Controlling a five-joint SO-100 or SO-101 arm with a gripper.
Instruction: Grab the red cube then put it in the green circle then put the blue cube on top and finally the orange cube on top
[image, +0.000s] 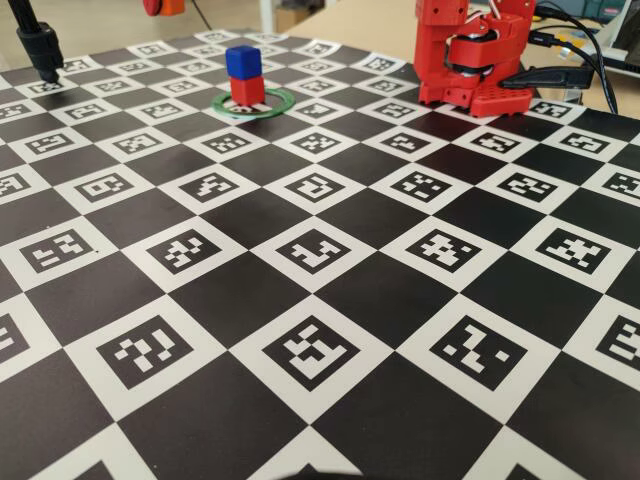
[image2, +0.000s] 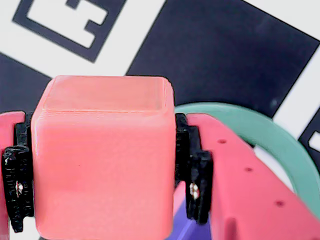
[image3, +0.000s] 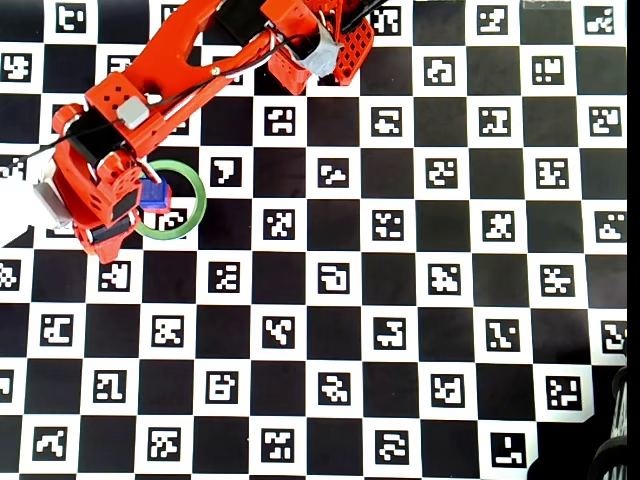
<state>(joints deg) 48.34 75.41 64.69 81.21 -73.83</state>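
- In the wrist view the claw (image2: 102, 185) is gripping the orange cube (image2: 102, 155), its black pads (image2: 192, 175) pressing both side faces, so the jaws are standing one cube width apart.
- Just past and below the cube, a purple-blue sliver at the bottom edge is probably the blue cube (image2: 187, 231), and the arc of the green circle (image2: 270, 132) is curving off to the right of the claw.
- In the overhead view the claw is hanging over the ring's left rim, with the blue cube (image3: 153, 194) peeking out on its right.
- So the stack seems to lie slightly rightward and under the claw; the coming move looks like a small shift that way, then lowering.
- In the fixed view, far across the table (image: 320, 330), the blue cube (image: 242, 61) is sitting squarely on the red cube (image: 247, 90) inside the green circle (image: 222, 103).
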